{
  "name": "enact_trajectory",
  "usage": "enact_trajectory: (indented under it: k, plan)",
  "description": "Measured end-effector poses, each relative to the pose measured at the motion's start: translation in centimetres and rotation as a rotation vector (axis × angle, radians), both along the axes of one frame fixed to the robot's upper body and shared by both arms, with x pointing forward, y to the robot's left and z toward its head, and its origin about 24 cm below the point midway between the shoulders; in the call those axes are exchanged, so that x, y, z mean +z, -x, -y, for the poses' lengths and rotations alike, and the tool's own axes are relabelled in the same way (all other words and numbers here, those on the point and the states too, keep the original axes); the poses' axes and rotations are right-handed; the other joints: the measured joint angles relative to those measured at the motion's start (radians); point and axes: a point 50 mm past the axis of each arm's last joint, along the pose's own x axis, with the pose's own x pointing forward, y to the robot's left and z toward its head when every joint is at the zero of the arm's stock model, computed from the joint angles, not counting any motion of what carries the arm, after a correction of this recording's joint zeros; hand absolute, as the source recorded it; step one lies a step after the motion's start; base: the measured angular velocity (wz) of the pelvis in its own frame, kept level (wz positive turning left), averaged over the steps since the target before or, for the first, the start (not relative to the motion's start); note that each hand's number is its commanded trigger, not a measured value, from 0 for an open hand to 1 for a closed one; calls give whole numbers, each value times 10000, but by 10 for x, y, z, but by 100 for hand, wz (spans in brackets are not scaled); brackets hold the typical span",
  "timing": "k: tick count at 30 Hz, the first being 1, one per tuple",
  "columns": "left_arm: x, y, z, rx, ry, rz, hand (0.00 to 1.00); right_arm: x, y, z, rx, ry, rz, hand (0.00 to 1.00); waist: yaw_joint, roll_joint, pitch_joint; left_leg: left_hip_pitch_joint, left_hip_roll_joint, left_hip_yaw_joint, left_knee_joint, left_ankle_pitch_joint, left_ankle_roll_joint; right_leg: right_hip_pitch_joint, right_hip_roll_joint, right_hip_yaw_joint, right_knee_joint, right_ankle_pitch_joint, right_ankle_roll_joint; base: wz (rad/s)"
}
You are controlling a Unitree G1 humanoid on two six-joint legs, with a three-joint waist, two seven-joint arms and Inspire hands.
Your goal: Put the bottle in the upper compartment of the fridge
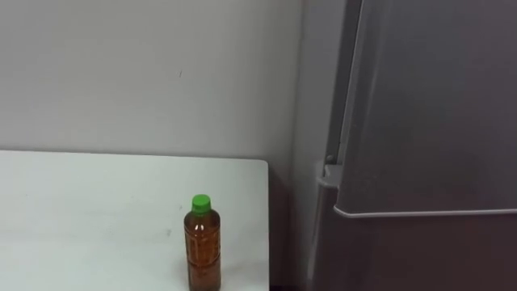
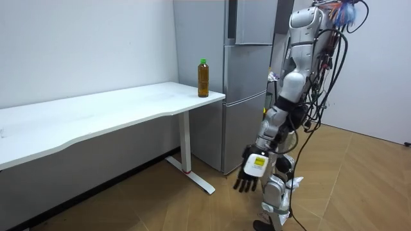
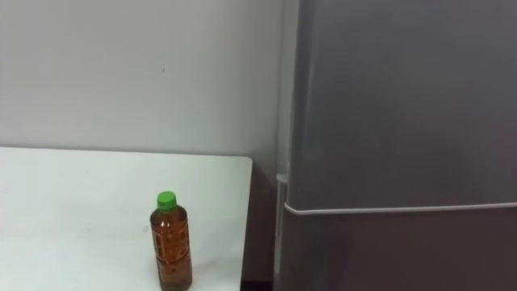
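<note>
A clear bottle (image 1: 203,246) of brown drink with a green cap (image 3: 166,200) stands upright on the white table (image 1: 89,218), close to its right end. In the room view the bottle (image 2: 203,78) is at the table corner beside the grey fridge (image 2: 247,77). The fridge's upper door (image 1: 428,105) is ajar, with a seam to the lower door beneath it. I stand in front of the fridge, a step back from the table. My left hand (image 2: 250,173) hangs low at my side, fingers relaxed and holding nothing, far from the bottle.
A plain wall runs behind the table. A narrow gap separates the table's right edge (image 1: 267,218) from the fridge side. Wooden floor (image 2: 359,192) lies open around me. The long table surface (image 2: 96,115) stretches to the room view's left.
</note>
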Motion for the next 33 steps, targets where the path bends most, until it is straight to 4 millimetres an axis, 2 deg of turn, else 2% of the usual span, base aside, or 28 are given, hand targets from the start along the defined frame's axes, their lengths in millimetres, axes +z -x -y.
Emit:
enact_trajectory:
  k: [6,7,9,14,15,18,23,29,33]
  plan:
    - [24,-42,-33,2138,-1112,2322,0,2,2,12,-377,291,61,0,4,315,69,-21,12,68,-4,-2,9,-101,3,108,28,-7,6,-4]
    - [29,-50,-38,2388,-1277,2739,0,3,3,15,-445,360,66,0,-8,422,68,-24,1,74,-16,-5,13,-100,9,124,33,-4,10,-7]
    - [40,-64,-47,2903,-1563,3501,0,3,2,16,-479,439,117,0,-6,493,70,-13,-7,71,-13,-3,10,-97,20,129,46,-2,8,0]
    - [67,-92,-66,3745,-2211,4936,0,5,0,21,-300,678,191,0,12,561,39,-12,-7,66,-6,-2,9,-164,34,180,34,-10,2,-3]
    - [78,-99,-72,3960,-2500,5377,0,5,2,22,-377,677,219,0,39,562,4,-27,-3,64,-17,-4,8,-227,31,227,39,-9,1,-9]
    - [102,-114,-85,4217,-3195,6383,0,5,6,23,-404,746,150,0,209,474,-2,-46,-9,67,-32,-6,8,-238,57,289,60,-6,3,-8]
    - [125,-128,-88,3846,-3993,7005,0,5,7,22,-497,758,187,0,239,457,-3,-20,-23,0,-31,-27,39,-247,28,239,152,-4,14,0]
    - [174,-149,-89,3548,-4884,8780,0,5,6,20,-555,742,350,0,238,483,-5,-19,-33,-183,-10,-32,42,-214,23,239,185,-11,9,2]
    - [212,-159,-83,2458,-6139,10075,0,4,7,18,-369,717,314,0,210,430,6,-71,-44,-195,10,-32,38,-233,38,269,176,-21,-4,1]
